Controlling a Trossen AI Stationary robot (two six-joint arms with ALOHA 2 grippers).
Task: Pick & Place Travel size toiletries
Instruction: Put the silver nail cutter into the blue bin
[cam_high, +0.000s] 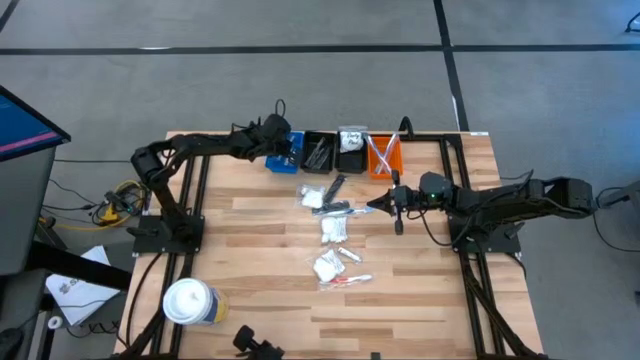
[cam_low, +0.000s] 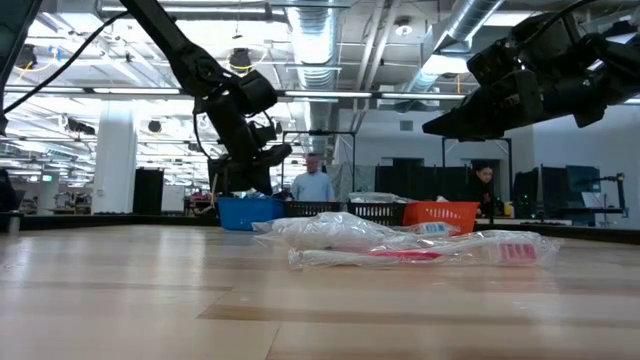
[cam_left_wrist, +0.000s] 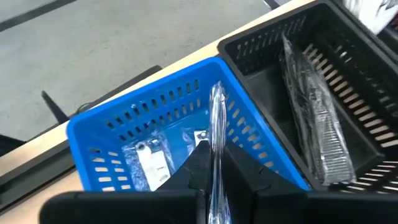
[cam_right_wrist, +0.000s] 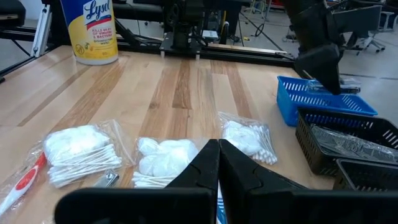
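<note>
Clear sachets (cam_left_wrist: 149, 163) in blue bin (cam_left_wrist: 118, 118); left tool (cam_left_wrist: 214, 177) above.

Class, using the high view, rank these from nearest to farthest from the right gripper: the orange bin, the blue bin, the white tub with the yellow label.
From the right gripper:
1. Orange bin, just beyond it at the table's far edge.
2. Blue bin, left end of the bin row, under the left gripper.
3. White tub, near-left corner, farthest.
</note>
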